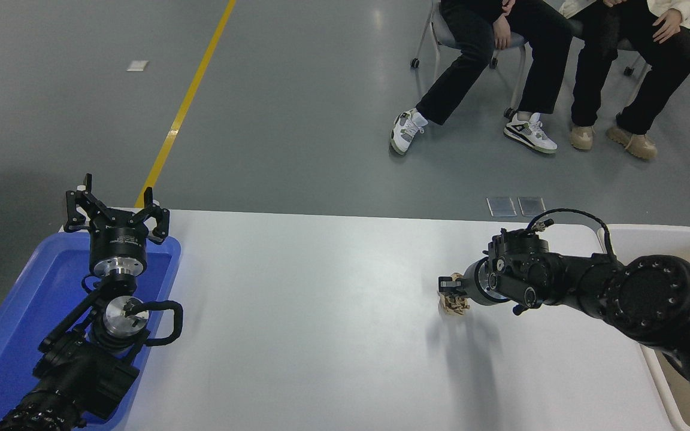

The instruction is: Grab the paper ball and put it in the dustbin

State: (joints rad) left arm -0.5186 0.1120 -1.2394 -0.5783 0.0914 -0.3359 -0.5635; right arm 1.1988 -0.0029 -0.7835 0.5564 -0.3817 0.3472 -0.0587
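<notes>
The paper ball [454,299], a crumpled tan wad, is seen gripped in the right claw [451,286], whose black fingers are clenched around its upper part, toward the right-hand side of the white desk [321,311]; whether the wad rests on the desk or is held just clear of it cannot be told, though a faint shadow is cast on the surface just below it. The claw is carried by the right arm [620,293], which is stretched in from the right edge and pointed leftward, a thin black cable looped above its wrist. Just behind that arm, at the desk's right end, the thick off-white rim of the dustbin [650,230] is visible, most of the bin being cut off by the frame or hidden by the arm. At the opposite end, well apart from the ball, the left claw [116,209] is held parked with its fingers spread apart and nothing between them, above the far end of a shallow blue tray [15,317]. Beyond the desk, on the grey floor crossed by a yellow line [186,105], the legs of two seated people [548,72] in dark trousers are shown, one in white sneakers, the other in tan shoes
</notes>
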